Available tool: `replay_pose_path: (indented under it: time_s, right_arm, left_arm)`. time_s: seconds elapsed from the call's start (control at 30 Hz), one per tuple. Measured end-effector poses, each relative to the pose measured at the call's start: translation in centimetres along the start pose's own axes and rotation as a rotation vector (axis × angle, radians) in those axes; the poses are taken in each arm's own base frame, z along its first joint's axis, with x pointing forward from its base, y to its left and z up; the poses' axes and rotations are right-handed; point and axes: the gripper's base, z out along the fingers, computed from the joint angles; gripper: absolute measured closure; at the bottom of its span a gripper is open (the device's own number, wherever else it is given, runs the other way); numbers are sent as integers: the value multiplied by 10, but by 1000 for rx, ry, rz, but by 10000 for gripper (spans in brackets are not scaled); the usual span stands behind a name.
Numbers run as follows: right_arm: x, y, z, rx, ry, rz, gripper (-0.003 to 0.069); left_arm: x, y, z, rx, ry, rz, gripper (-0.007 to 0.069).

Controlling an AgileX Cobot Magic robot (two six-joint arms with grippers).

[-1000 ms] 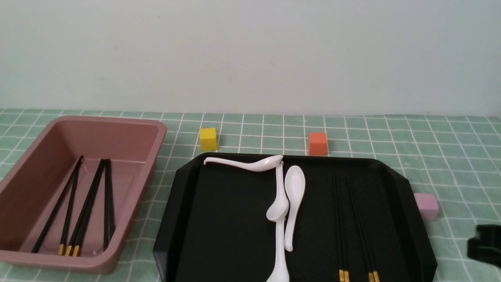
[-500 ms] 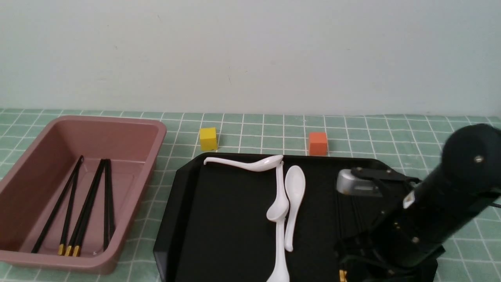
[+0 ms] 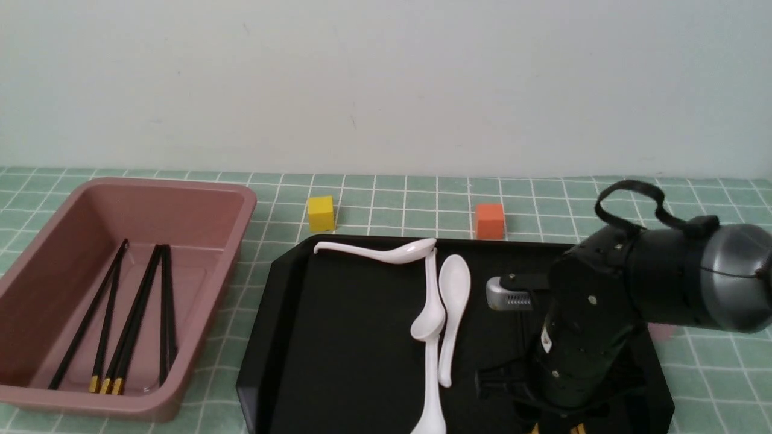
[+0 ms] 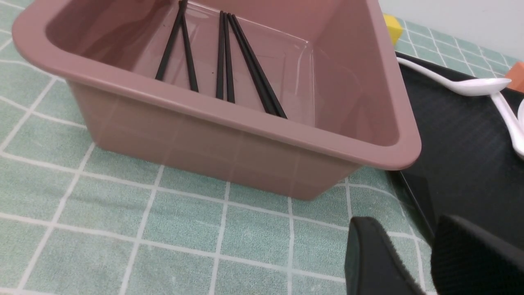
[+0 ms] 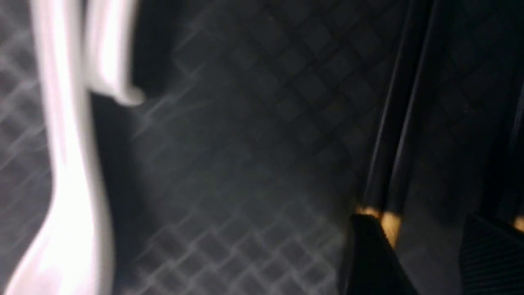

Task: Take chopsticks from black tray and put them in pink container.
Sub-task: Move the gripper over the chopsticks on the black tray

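Observation:
The black tray (image 3: 338,337) fills the middle of the front view. My right arm (image 3: 591,325) leans over its right part and hides most of the chopsticks there; only their gold ends (image 3: 576,429) show at the near edge. In the blurred right wrist view my right gripper (image 5: 419,233) is open low over the tray. One finger (image 5: 368,254) is at the gold band of a chopstick pair (image 5: 393,155), and nothing is gripped. The pink container (image 3: 199,199) at the left holds several chopsticks (image 3: 136,313). My left gripper (image 4: 409,254) hovers beside the pink container (image 4: 245,123), its fingers slightly apart and empty.
Four white spoons (image 3: 452,307) lie in the tray's middle. A yellow cube (image 3: 320,213) and an orange cube (image 3: 489,220) stand behind the tray. A pale pink cube (image 3: 661,331) peeks out from behind my right arm. A green checked cloth (image 3: 711,386) covers the table.
My right arm swung in from the right edge and now leans over the tray's right part, covering the chopsticks there. Its gripper went from nearly shut to open.

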Motion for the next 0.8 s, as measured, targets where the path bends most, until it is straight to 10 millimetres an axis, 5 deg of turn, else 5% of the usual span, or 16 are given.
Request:
replay_pose_path:
  time_s: [0.47,0.8]
  right_arm:
    - [-4,3,9,-1,-1,9,341]
    - [-3,3,8,0,6,13,511]
  left_arm:
    - [0,0,0,0,0,0,386]
    - [0,0,0,0,0,0,386]
